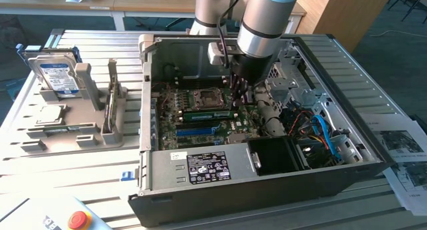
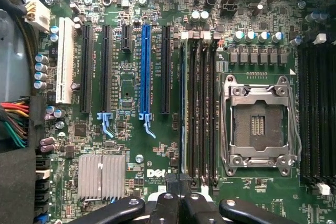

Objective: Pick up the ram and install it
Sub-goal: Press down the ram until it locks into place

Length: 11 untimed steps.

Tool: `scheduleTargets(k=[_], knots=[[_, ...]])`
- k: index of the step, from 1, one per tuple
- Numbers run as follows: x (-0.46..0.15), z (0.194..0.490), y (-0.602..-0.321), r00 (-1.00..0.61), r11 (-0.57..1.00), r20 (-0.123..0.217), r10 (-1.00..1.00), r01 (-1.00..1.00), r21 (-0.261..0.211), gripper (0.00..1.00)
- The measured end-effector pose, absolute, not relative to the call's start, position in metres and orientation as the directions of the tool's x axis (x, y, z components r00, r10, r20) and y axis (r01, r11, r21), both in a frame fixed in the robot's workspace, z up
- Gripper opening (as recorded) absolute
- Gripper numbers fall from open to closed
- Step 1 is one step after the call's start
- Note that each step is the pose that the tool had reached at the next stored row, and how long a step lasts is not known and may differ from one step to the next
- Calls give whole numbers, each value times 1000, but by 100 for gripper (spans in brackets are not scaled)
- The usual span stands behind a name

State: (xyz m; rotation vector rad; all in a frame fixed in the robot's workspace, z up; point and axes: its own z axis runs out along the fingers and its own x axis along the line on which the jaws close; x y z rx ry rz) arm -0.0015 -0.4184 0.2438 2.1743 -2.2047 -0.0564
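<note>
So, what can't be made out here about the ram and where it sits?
Ram seating: in the exterior view the gripper covers one end; the wrist view shows it edge-on, so its depth in the slot is unclear.
Gripper-to-ram contact: wrist view, the shut fingers cover that spot.
Power supply label: exterior view, print too small.
Papers: cut off by the exterior view's right edge.

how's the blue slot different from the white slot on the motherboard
The blue slot is slimmer and longer; the white slot is wider and shorter. The blue slot has a clip at one end; the white slot shows none. The white slot ends the row; the blue slot sits between black slots. Both are empty and run parallel.
</note>
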Motion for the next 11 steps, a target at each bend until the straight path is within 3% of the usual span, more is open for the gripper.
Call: scheduleTargets(k=[11], knots=[[-2,243,-412,-14,14,7,-1000,-998,57,10]])
